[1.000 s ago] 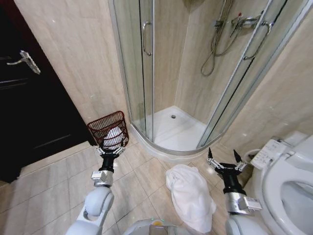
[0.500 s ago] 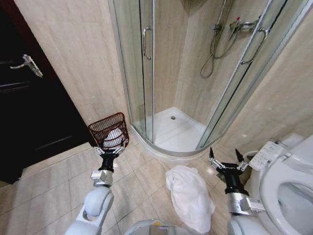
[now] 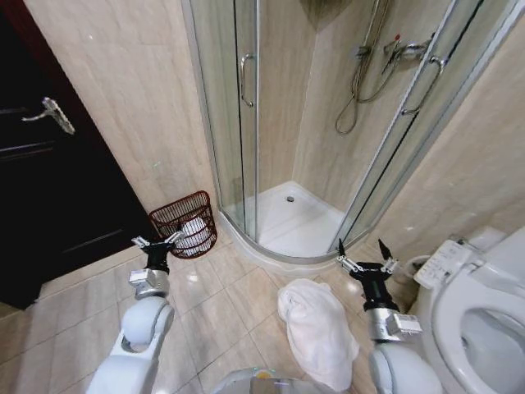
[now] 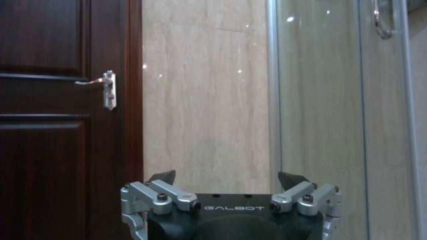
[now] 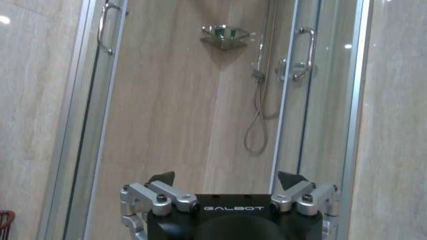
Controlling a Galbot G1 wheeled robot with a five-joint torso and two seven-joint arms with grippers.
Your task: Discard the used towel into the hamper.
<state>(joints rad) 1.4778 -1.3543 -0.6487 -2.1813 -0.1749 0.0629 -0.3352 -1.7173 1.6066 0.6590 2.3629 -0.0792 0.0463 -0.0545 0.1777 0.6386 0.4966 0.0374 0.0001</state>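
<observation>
A crumpled white towel [image 3: 316,327] lies on the tiled floor between my two arms, just outside the shower. The hamper [image 3: 182,217], a dark red-brown wire-mesh basket, stands against the wall beside the shower door with something white [image 3: 195,233] inside it; a sliver of its rim [image 5: 3,220] shows in the right wrist view. My left gripper [image 3: 156,240] is open and empty, held up just left of the hamper, and faces the wall beside the door [image 4: 227,178]. My right gripper [image 3: 362,253] is open and empty, raised to the right of the towel, and faces the shower [image 5: 227,178].
A curved glass shower cabin [image 3: 287,205] with a raised white tray fills the middle. A dark wooden door [image 3: 57,189] with a metal handle [image 3: 51,113] is on the left. A white toilet [image 3: 480,320] with its control panel stands close on the right.
My left gripper has swung left, from in front of the hamper to beside it. My right gripper has shifted slightly left and up. The towel lies as before.
</observation>
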